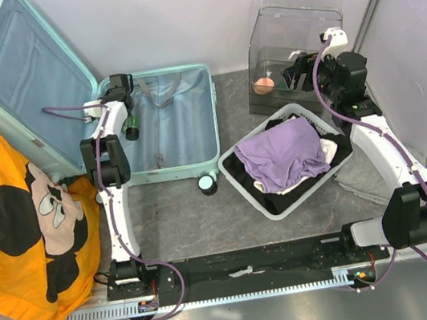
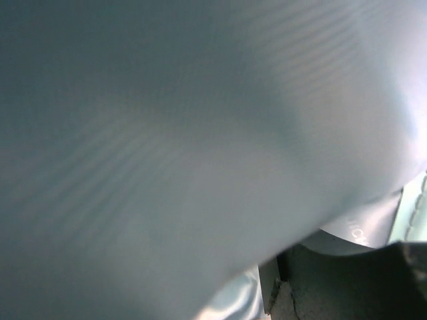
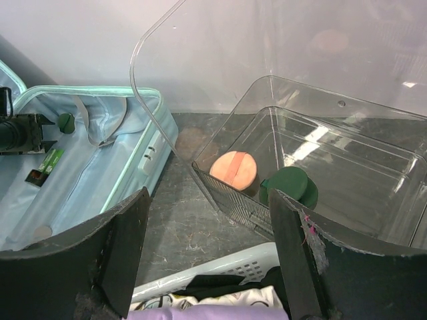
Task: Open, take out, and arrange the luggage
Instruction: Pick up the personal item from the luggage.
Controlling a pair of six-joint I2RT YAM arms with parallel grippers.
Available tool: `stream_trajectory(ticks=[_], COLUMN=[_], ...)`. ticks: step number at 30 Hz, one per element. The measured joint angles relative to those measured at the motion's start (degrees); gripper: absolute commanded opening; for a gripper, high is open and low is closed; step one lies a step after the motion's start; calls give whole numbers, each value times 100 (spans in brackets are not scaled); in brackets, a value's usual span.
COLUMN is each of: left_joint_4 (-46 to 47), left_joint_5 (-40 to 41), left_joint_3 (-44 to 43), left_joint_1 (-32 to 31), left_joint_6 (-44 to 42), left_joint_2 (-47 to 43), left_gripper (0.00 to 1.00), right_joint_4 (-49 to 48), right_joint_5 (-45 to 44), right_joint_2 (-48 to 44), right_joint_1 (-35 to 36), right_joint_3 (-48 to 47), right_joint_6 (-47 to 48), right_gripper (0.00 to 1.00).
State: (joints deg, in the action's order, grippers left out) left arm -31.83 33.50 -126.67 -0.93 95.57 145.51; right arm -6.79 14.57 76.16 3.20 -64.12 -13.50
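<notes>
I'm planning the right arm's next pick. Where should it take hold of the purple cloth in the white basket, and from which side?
Probably pinch a raised fold near the middle of the purple cloth, coming straight down from above. It lies crumpled on top of the pile in the white basket, whose walls block a sideways approach.

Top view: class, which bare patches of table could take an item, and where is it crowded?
Bare: the grey table between the luggage, the white basket and the base rail; a narrower strip between luggage and clear box. Crowded: the basket, heaped with clothes, and the left edge under the orange cloth.
</notes>
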Motion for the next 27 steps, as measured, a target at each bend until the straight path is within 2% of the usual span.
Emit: stream_trajectory(ticks=[15,20,27], left_joint_4=[-332,-42,461], left_joint_5=[402,356,181], left_joint_3=[-691,-782,-870], left_joint_1=[-17,-17,-15], left_joint_6=[-4,-4,-2], left_joint_2=[481,560,634], left_gripper=[50,45,50], right_joint_4=[-7,-7,-9], right_joint_5=[4,7,13], right_joint_2=[0,0,2], right_joint_1=[0,0,0], right_joint_3=[2,2,2], right_joint_6=[-2,-13,-22], right_gripper=[80,80,80])
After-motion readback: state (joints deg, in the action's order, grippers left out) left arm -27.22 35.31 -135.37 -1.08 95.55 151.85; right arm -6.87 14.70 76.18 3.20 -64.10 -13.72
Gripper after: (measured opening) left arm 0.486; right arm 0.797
